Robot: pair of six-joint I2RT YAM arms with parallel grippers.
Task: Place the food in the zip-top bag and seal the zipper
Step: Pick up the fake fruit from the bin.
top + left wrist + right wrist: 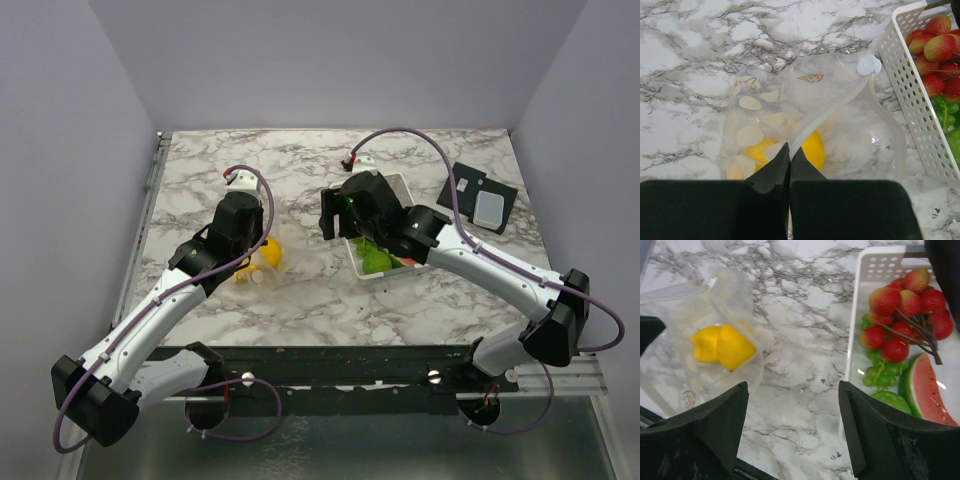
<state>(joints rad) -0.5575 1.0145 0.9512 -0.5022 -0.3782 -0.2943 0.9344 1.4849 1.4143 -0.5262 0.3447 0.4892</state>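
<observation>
Food is seen in two places: yellow pieces lie inside the clear bag on the marble table, left of the white basket, where the red cluster, green pieces and watermelon slice are kept. The left pincer is clamped tight, with the bag's near mouth edge pinched between its tips. The right pincer is held wide apart above bare marble between bag and basket; nothing is gripped or touched by it.
</observation>
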